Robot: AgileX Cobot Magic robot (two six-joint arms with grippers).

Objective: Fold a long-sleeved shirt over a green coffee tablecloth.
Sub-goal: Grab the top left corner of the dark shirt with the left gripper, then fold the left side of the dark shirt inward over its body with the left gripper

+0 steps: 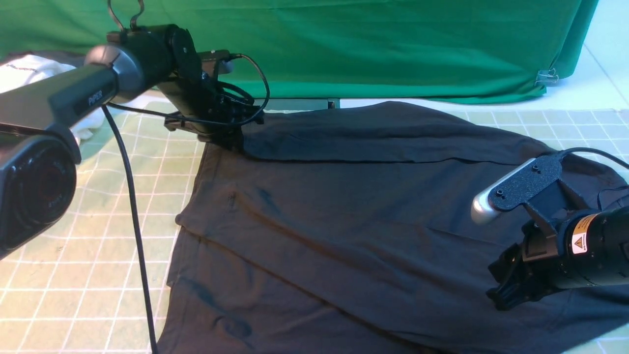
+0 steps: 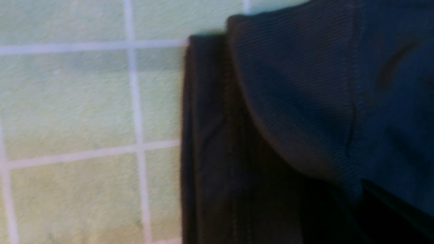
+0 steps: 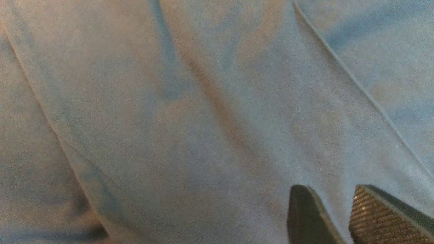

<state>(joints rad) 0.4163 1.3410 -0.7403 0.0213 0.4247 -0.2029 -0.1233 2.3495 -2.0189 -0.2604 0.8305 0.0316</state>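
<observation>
The black long-sleeved shirt (image 1: pixel 344 221) lies spread over the pale green coffee tablecloth (image 1: pixel 73 275) with its white grid. My left gripper (image 1: pixel 231 138) is holding up the shirt's far left corner. In the left wrist view, a ribbed, stitched edge of the shirt (image 2: pixel 288 101) rises off the tablecloth (image 2: pixel 67 101) into the dark jaw area, so the gripper looks shut on it. My right gripper (image 1: pixel 506 295) hangs low over the shirt's near right part. Its fingers stand slightly apart (image 3: pixel 330 189), with only flat shirt fabric (image 3: pixel 169 118) beneath them.
A deep-green drape (image 1: pixel 344 49) hangs along the back, with a metal clip (image 1: pixel 546 77) at its right end. A white garment (image 1: pixel 29 69) lies at the far left behind the left arm. The left arm's black cable (image 1: pixel 132 221) hangs down over the tablecloth.
</observation>
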